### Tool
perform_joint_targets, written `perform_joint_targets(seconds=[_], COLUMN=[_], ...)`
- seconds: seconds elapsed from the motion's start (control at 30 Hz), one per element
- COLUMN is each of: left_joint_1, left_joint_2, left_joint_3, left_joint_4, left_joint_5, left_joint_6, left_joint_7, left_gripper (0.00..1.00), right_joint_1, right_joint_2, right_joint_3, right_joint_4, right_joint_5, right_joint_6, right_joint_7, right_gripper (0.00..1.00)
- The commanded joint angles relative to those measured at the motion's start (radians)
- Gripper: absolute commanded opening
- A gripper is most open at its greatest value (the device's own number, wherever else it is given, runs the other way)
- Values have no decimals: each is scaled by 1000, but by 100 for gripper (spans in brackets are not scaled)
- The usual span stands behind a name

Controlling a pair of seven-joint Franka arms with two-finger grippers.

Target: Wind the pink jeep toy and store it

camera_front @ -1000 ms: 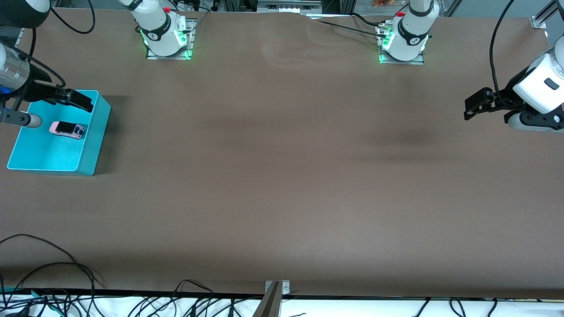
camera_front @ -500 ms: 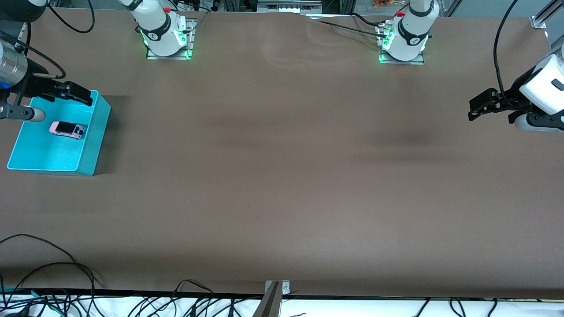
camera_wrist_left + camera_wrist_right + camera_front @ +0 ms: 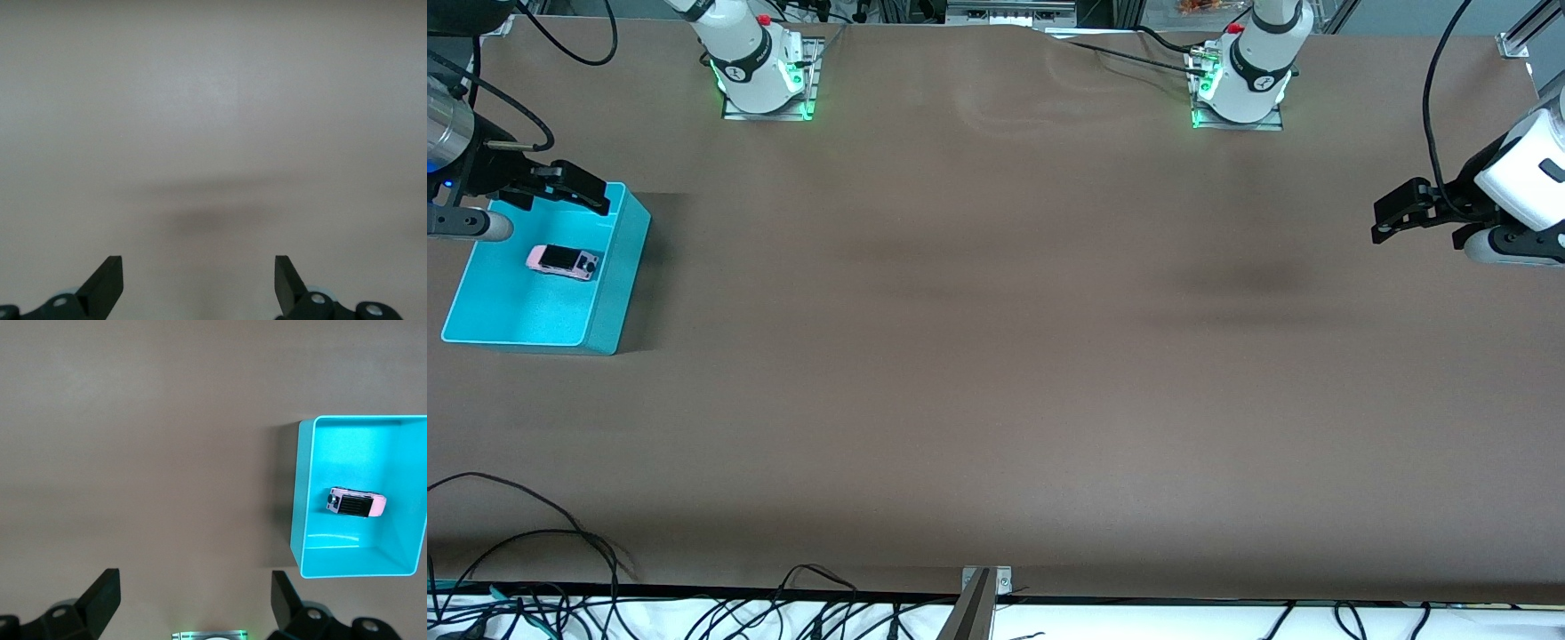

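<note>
Both grippers, right point(image 3: 569, 187) and left point(image 3: 1392, 213), have pulled back with fingers wide and empty; the jeep point(image 3: 561, 260) lies in the bin point(image 3: 618, 293) at the worktop's right-arm end, so storing looks done.

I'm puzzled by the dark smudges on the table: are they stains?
Likely shadows: in the front view a soft patch on the table lies by the left gripper; the left wrist view shows a blurred band between its open fingers.

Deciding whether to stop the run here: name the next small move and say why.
Probably just lift the right gripper clear and end. The pink jeep toy already lies in the turquoise bin, untouched. Both grippers are open and empty; the left gripper waits over bare table at its own end.
</note>
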Motion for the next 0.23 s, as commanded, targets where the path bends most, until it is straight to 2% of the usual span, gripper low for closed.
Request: perform_joint_targets(seconds=[0.0, 0.2], left_joint_1=[10, 8], left_joint_2=[-1, -1], left_joint_3=[-5, -5], left_joint_4=[15, 19], left_joint_5=[9, 8], left_joint_6=[-11, -9], left_joint_7=[29, 30], left_gripper=[100, 100], right_joint_1=[8, 8], right_joint_2=[-7, -7], right_joint_3=[-9, -9], right_joint_4=[10, 10], right_joint_5=[19, 19], right_joint_6=[0, 0], right_joint_7=[-18, -12], right_gripper=[100, 100])
